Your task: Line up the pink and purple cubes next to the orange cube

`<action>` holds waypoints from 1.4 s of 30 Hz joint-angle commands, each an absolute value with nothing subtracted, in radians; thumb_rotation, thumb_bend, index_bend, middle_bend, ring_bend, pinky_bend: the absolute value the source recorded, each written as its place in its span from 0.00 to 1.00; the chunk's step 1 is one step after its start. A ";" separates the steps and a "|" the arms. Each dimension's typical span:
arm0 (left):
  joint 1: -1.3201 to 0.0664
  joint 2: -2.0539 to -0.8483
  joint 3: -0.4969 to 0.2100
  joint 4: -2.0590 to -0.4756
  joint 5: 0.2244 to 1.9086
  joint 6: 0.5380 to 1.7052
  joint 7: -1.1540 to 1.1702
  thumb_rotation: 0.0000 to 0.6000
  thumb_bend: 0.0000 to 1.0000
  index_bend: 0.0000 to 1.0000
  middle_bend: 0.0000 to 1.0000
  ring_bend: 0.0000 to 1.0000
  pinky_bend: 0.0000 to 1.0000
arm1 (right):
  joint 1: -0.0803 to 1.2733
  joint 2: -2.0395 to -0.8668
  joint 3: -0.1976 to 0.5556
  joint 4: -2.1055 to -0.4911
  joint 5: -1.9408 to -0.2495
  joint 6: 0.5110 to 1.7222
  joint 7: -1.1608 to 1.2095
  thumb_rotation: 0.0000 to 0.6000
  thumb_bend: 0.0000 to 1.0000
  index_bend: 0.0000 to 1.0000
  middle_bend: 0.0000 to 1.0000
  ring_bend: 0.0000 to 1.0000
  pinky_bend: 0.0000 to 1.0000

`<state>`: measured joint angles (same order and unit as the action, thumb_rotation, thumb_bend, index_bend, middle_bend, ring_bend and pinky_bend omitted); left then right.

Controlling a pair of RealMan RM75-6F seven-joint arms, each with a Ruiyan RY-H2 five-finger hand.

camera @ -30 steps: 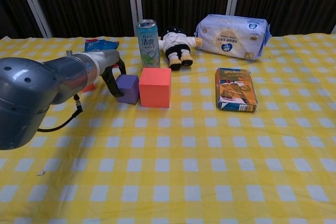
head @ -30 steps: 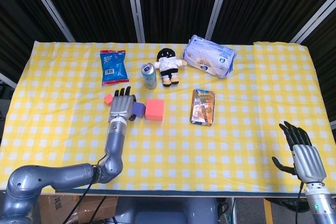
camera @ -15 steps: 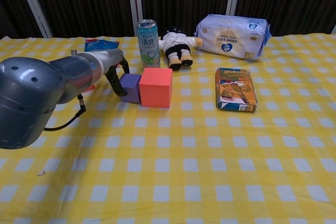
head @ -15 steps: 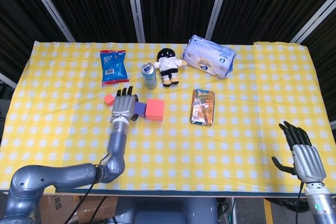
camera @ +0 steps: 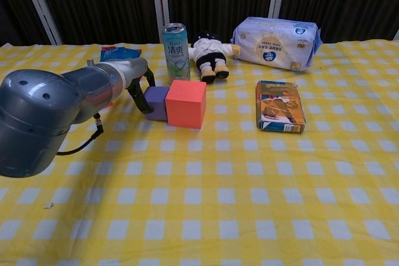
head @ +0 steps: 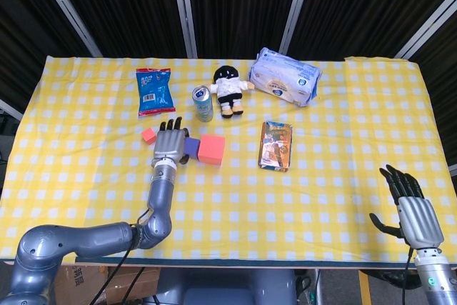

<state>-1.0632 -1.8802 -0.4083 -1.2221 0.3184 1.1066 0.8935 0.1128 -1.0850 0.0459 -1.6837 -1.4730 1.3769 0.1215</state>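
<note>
The left hand (head: 169, 146) holds the purple cube (camera: 156, 103) against the orange cube (head: 211, 149); light, rigid foam, best pinched by opposite faces.

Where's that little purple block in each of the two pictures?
Head view: the purple cube sits left of center, partly under the left hand, against the orange cube.
Chest view: purple cube upper left, beside the orange cube.
Shared landmark: the drink can behind both cubes.

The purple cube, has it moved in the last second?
Yes. The purple cube slid right, closing the gap to the orange cube, pushed by the left hand.
</note>
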 commanded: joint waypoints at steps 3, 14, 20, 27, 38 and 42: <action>-1.060 -1.878 -0.409 -1.228 0.323 1.112 0.891 1.00 0.31 0.31 0.00 0.00 0.00 | 0.113 -1.084 0.046 -1.684 -1.473 1.377 0.122 1.00 0.34 0.00 0.00 0.00 0.00; -1.020 -1.839 -0.392 -1.303 0.333 1.131 0.877 1.00 0.30 0.26 0.00 0.00 0.00 | 0.111 -1.084 0.045 -1.683 -1.478 1.383 0.121 1.00 0.34 0.00 0.00 0.00 0.00; -0.959 -1.767 -0.348 -1.420 0.383 1.160 0.845 1.00 0.30 0.23 0.00 0.00 0.00 | 0.110 -1.086 0.044 -1.682 -1.479 1.384 0.119 1.00 0.34 0.00 0.00 0.00 0.00; -0.903 -1.655 -0.289 -1.532 0.416 1.170 0.847 1.00 0.30 0.23 0.00 0.00 0.00 | 0.108 -1.088 0.044 -1.684 -1.478 1.388 0.111 1.00 0.34 0.00 0.00 0.00 0.00; -0.869 -1.602 -0.277 -1.454 0.447 1.163 0.802 1.00 0.30 0.23 0.00 0.00 0.00 | 0.106 -1.089 0.044 -1.687 -1.471 1.385 0.108 1.00 0.34 0.00 0.00 0.00 0.00; -0.874 -1.603 -0.279 -1.383 0.427 1.110 0.796 1.00 0.30 0.23 0.00 0.00 0.00 | 0.107 -1.087 0.043 -1.689 -1.472 1.384 0.110 1.00 0.34 0.00 0.00 0.00 0.00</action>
<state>-0.8720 -1.6041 -0.2779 -1.4094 0.4377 1.1349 0.8000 0.1071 -1.0872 0.0435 -1.6889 -1.4715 1.3839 0.1096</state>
